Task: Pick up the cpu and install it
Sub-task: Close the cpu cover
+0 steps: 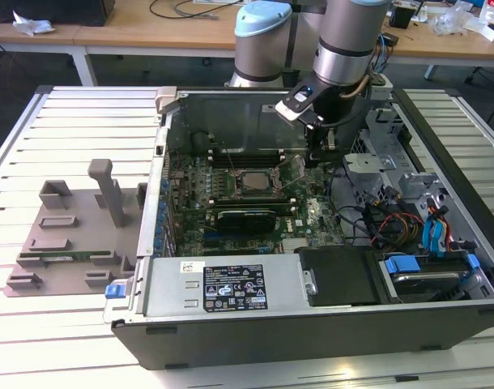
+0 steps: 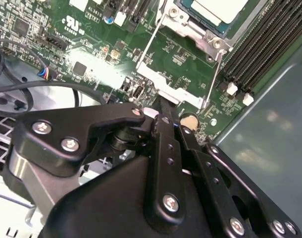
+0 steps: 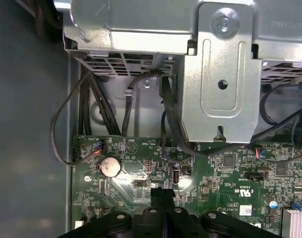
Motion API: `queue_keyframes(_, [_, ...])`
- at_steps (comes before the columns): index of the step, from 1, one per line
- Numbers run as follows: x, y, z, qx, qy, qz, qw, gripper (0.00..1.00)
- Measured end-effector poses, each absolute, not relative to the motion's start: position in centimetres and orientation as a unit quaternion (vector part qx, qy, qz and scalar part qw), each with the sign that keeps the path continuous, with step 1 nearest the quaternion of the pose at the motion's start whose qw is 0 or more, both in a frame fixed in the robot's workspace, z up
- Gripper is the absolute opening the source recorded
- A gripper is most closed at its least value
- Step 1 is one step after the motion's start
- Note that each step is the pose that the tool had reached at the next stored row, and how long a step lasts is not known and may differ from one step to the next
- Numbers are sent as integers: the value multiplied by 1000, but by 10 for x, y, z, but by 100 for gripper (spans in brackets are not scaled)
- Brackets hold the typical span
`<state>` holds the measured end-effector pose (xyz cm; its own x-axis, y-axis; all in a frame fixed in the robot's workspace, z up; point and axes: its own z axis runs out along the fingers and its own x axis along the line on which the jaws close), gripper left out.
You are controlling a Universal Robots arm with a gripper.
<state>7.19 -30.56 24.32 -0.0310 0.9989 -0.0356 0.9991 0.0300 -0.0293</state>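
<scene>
The pincer is closed. The cpu lies flat nearby, toward the exterior view's left of it.

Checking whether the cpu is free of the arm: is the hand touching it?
Apart. In the second wrist view the cpu sits in its socket, and green board shows between it and the hand.

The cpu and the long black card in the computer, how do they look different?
The cpu is square with a silvery top; the long black card is a dark, narrow bar. The cpu is shorter than the card. The cpu sits in a metal socket frame; the card has none. Both sit on the green motherboard.
</scene>
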Motion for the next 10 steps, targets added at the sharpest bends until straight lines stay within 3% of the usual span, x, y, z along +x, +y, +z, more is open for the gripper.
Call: queue_keyframes(10, [63, -306, 243, 696, 718, -23, 3, 11])
